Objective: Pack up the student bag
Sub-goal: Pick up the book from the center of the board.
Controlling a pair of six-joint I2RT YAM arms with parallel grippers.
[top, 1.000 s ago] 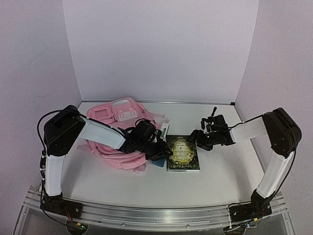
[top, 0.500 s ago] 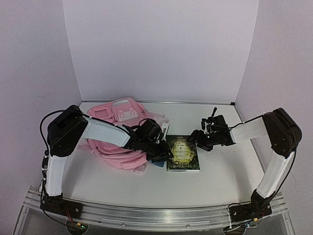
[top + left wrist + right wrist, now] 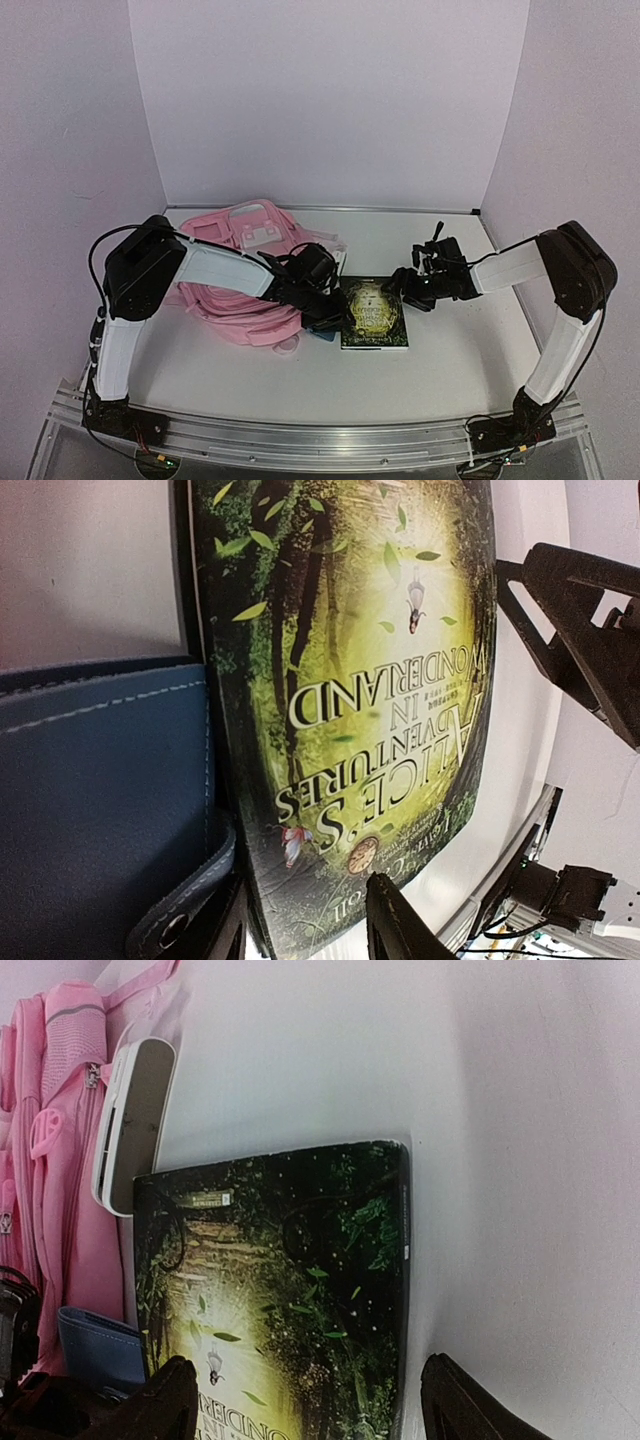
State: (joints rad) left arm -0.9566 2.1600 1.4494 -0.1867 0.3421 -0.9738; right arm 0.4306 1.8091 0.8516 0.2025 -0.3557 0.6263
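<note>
The pink student bag (image 3: 235, 270) lies flat at the back left, and its zip side also shows in the right wrist view (image 3: 60, 1160). Beside it on the table lies a dark green "Alice's Adventures in Wonderland" book (image 3: 373, 312) (image 3: 370, 660) (image 3: 280, 1280). A blue stitched case (image 3: 322, 331) (image 3: 100, 780) rests against the book's left edge. My left gripper (image 3: 325, 312) (image 3: 312, 935) reaches across the bag. Its jaws stand partly apart astride the book's corner by the spine. My right gripper (image 3: 408, 287) (image 3: 315, 1410) is open wide over the book's right edge.
A flat white device (image 3: 135, 1125) (image 3: 338, 265) lies between the bag and the book's far corner. White walls close the table in at the back and on both sides. Bare tabletop (image 3: 450, 350) stretches to the right of the book.
My left arm has slid a little to the right over the bag toward the book. The book, the blue case and the right arm have stayed where they were.
</note>
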